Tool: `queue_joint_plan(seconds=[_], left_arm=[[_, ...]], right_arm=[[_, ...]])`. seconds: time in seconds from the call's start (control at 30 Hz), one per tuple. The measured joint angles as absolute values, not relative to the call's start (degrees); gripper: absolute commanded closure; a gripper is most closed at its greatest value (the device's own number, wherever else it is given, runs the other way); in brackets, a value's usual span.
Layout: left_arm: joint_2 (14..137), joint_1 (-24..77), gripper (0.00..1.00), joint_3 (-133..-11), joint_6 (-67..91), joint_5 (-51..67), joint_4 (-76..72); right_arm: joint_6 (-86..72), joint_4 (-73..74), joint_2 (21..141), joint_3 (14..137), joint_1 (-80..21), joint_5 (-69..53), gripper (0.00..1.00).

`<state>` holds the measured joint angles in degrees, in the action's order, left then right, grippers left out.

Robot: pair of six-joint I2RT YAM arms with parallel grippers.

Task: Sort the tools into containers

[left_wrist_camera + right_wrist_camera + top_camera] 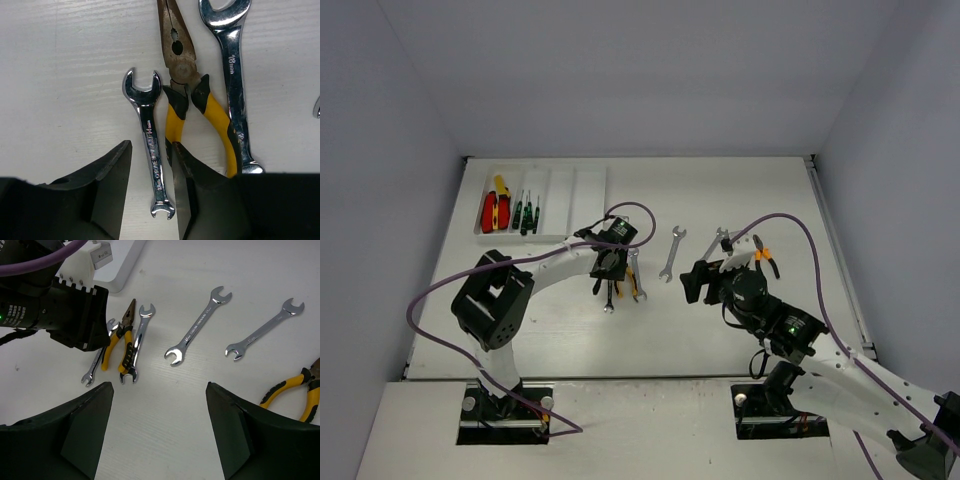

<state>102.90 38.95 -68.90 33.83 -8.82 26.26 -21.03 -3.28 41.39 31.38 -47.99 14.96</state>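
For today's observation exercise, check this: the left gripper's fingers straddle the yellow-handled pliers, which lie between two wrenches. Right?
Not quite. The left wrist view shows the left gripper straddling the small wrench, not the yellow-handled pliers; the pliers do lie between that wrench and the larger wrench.

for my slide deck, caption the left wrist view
Left claw straddling a small wrench beside yellow-handled pliers and a larger wrench.

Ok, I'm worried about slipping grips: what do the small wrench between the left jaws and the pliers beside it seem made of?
Small wrench: probably chrome-plated steel, mirror-bright with stamped lettering. Pliers: dull brownish metal head, likely steel; the yellow-and-black handles look like matte rubbery plastic.
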Motion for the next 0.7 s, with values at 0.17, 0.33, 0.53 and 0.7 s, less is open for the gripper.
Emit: queue_joint_plan(seconds=[0.17, 0.33, 0.53, 0.7], left_arm=[[102.91, 38.89, 0.68, -68.89, 33.87, -9.55, 26.01], [102.91, 38.85, 0.68, -68.47, 33.91, -9.81, 25.26], [102.87, 38.54, 0.68, -67.19, 33.89, -10.33, 24.47], [102.91, 38.52, 0.69, -65.99, 34.34, -9.68, 23.95]], right_arm=[[-21.17, -2.4, 41.25, 31.38, -47.99, 15.28, 0.27], [-21.17, -2.31, 41.23, 31.38, -47.99, 15.56, 0.27], [-21.24, -2.28, 40.99, 31.33, -47.99, 15.66, 0.27], [-21.41, -2.28, 40.71, 31.29, -47.99, 15.66, 0.27]])
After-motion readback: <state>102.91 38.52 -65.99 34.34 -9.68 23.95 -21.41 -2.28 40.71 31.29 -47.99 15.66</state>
